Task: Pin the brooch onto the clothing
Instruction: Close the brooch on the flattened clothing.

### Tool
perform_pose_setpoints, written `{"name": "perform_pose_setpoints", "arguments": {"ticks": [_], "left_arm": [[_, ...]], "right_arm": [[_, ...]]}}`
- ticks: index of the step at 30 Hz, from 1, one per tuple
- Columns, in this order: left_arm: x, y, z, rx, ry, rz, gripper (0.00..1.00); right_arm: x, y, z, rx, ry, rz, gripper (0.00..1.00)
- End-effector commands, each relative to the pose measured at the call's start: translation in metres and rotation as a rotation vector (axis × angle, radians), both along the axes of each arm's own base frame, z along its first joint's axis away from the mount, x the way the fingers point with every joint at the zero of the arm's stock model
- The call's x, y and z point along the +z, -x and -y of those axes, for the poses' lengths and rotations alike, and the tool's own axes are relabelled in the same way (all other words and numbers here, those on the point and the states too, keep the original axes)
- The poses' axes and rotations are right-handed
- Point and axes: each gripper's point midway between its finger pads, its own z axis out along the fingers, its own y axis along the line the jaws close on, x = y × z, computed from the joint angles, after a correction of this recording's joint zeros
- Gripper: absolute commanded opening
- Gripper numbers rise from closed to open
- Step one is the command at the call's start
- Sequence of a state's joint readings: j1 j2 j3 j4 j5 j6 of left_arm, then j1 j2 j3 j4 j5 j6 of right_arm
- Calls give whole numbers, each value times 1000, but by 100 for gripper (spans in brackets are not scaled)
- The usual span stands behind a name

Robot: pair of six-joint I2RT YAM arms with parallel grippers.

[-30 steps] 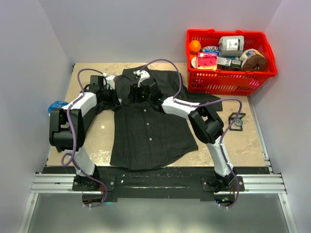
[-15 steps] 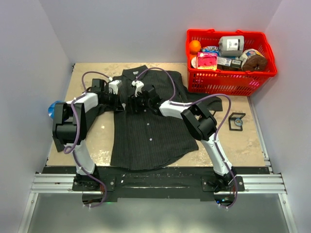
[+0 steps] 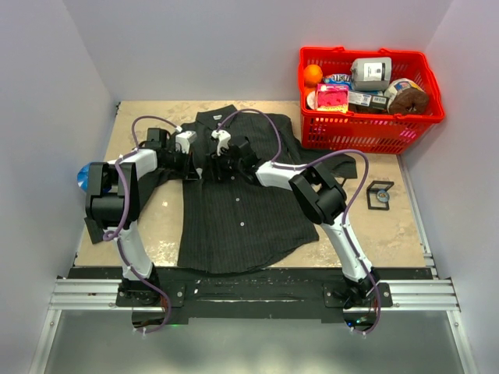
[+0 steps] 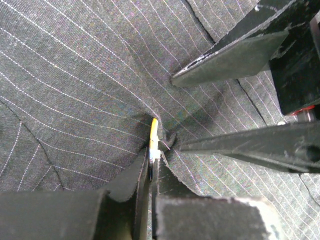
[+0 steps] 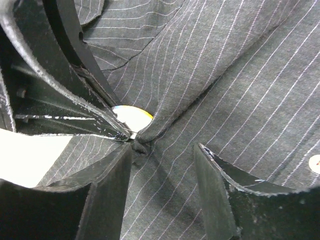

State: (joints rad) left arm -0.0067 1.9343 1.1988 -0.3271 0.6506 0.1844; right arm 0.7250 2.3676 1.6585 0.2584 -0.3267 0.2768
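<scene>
The clothing (image 3: 242, 222), a dark pinstriped shirt, lies flat on the table with its collar at the far side. Both grippers meet on its upper left chest. My left gripper (image 3: 192, 159) (image 4: 152, 162) is shut on the brooch (image 4: 154, 134), which shows edge-on with a yellow rim pushed into a pucker of fabric. In the right wrist view the brooch (image 5: 132, 118) is a pale disc half under a fold. My right gripper (image 3: 220, 160) (image 5: 162, 150) stands open, its fingers (image 4: 235, 55) either side of the bunched cloth beside the brooch.
A red basket (image 3: 366, 134) of groceries stands at the back right. A small black-framed object (image 3: 380, 192) lies on the table (image 3: 390, 226) to the right of the shirt. A blue object (image 3: 83, 176) sits at the left edge behind the left arm.
Both grippers have drawn closer together on the shirt's chest: the left one moved right, the right one moved a little nearer. The right elbow swung left.
</scene>
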Motion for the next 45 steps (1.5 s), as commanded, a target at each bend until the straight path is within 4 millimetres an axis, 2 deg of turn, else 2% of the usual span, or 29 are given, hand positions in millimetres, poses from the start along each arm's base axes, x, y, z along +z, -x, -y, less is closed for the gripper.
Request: {"name": "perform_pose_setpoints", "arguments": {"ticks": [1, 6, 11, 14, 19, 34, 42, 45], "left_arm": [[4, -9, -2, -3, 0, 30, 13], [4, -11, -6, 33, -17, 35, 29], [7, -8, -7, 52, -15, 49, 38], [6, -9, -11, 85, -33, 51, 38], [4, -8, -15, 121, -52, 39, 32], [5, 2, -23, 166, -86, 19, 47], [7, 9, -27, 198, -104, 5, 45], [6, 12, -28, 206, -109, -3, 39]], "right_arm": [[22, -11, -1, 9, -53, 54, 54], [24, -11, -3, 14, -59, 55, 53], [24, -11, -1, 12, -54, 60, 52], [26, -10, -1, 11, -56, 61, 52], [27, -11, 0, 11, -59, 63, 52], [31, -12, 0, 8, -61, 71, 52], [32, -13, -1, 8, -61, 77, 52], [32, -12, -1, 9, -61, 75, 52]]}}
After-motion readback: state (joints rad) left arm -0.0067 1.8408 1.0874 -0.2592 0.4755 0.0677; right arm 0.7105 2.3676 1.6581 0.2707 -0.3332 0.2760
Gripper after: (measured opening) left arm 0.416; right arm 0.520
